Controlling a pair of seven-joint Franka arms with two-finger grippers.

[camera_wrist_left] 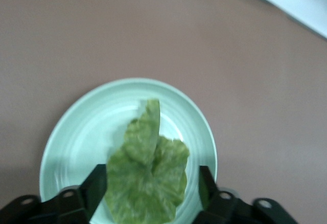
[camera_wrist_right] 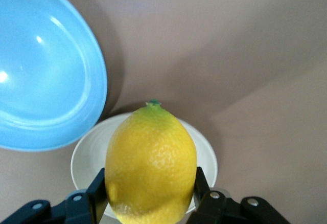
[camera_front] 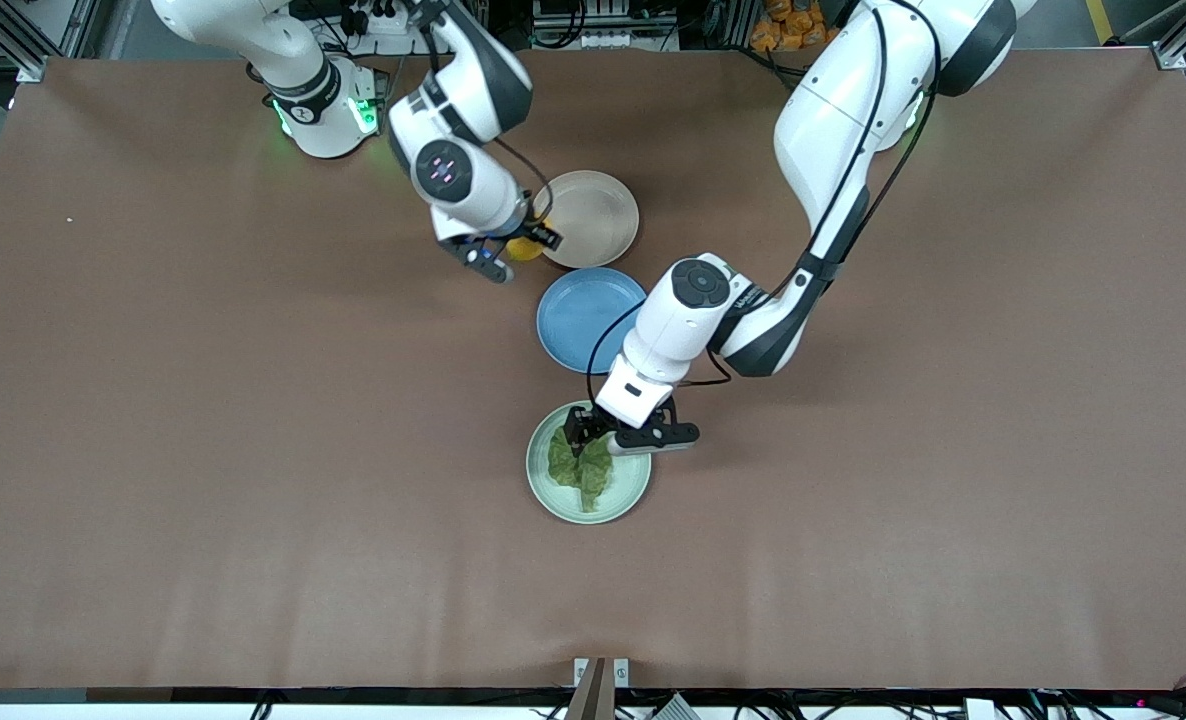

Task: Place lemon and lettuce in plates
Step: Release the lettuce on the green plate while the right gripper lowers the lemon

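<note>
Looking from the front, the right gripper (camera_front: pixel 509 247) grasps the lemon (camera_front: pixel 525 247) at the beige plate's (camera_front: pixel 593 215) edge. In the left wrist view, the left gripper (camera_wrist_left: pixel 153 188) is open above the soft lettuce (camera_wrist_left: pixel 145 173) on the mint plate (camera_wrist_left: pixel 76 127). In the right wrist view, the lemon looks firm, dimpled, held mid-body.

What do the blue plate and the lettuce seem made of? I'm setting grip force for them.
The blue plate looks like glazed ceramic or hard plastic: glossy, with bright highlights. The lettuce on the mint plate looks like a thin, crinkled leaf, matte; real or imitation, I can't tell. It lies on the mint plate.
</note>
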